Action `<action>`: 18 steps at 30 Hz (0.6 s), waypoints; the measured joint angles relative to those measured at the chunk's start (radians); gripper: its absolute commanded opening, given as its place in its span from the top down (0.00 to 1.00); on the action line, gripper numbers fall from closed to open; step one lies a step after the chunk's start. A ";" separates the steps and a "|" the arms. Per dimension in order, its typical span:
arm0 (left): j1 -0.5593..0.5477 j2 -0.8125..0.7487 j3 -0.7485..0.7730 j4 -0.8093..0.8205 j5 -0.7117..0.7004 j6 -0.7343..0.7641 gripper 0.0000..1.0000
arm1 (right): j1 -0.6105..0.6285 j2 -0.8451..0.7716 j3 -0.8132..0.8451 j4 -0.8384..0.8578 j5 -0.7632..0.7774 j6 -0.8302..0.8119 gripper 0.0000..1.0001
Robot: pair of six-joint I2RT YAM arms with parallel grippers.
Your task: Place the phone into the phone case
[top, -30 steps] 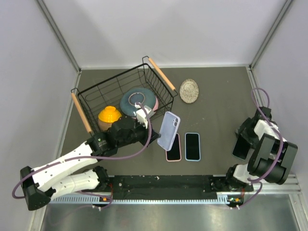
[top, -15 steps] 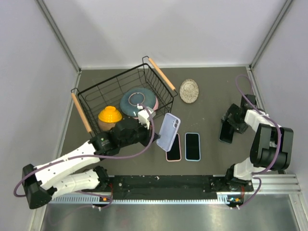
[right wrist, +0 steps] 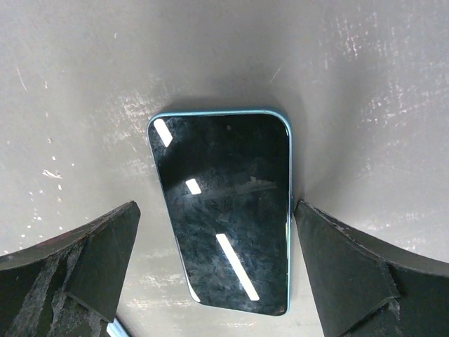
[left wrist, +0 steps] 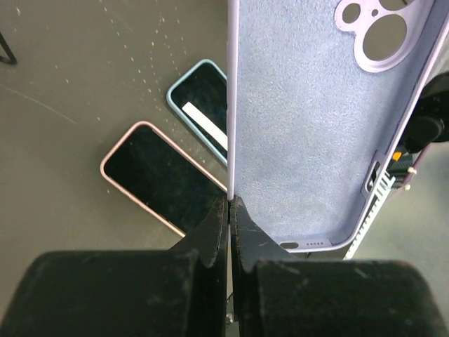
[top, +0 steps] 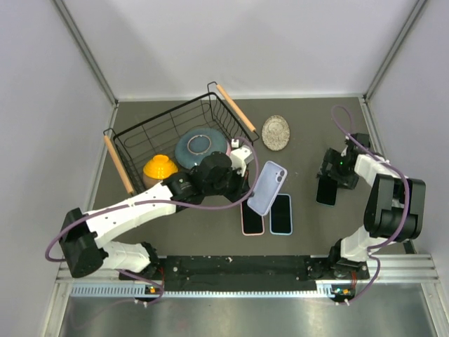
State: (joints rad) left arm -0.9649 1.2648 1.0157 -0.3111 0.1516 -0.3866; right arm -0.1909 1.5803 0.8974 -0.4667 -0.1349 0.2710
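My left gripper (top: 250,181) is shut on the long edge of a lavender phone case (top: 268,187) and holds it tilted above the table, open side up. In the left wrist view the gripper (left wrist: 229,201) pinches the case (left wrist: 316,126) wall. Below it lie a pink-edged phone (top: 252,218) (left wrist: 154,179) and a blue-edged phone (top: 280,213) (left wrist: 203,112), screens up. My right gripper (top: 328,181) (right wrist: 217,207) is open around a third, teal-edged phone (right wrist: 224,210) (top: 325,190) lying flat. The right finger (right wrist: 351,274) touches the phone's edge and the left finger (right wrist: 77,270) stands apart.
A black wire basket (top: 140,137) with wooden handles stands at the back left and holds a yellow bowl (top: 160,167) and a blue plate (top: 200,146). A round silvery dish (top: 276,132) lies behind the phones. Grey walls close in the table's sides.
My left arm swung right with the case, which now hangs over the two phones. My right gripper moved left and away from the front edge, with the teal-edged phone between its fingers.
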 measured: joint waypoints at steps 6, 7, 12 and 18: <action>0.000 0.090 0.129 -0.007 -0.038 -0.011 1.00 | 0.039 0.002 0.000 -0.007 0.068 -0.037 0.10; 0.000 0.106 0.147 -0.008 -0.043 -0.014 1.00 | 0.045 0.005 0.000 -0.008 0.081 -0.041 0.11; 0.000 0.138 0.167 -0.016 -0.073 -0.051 1.00 | 0.063 0.011 0.002 -0.010 0.132 -0.053 0.12; 0.000 0.143 0.167 -0.018 -0.097 -0.085 1.00 | 0.098 0.032 0.017 -0.027 0.211 -0.064 0.19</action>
State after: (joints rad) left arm -0.9649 1.4082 1.1824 -0.3286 0.0551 -0.4721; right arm -0.0929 1.6127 0.9142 -0.4942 0.0765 0.2070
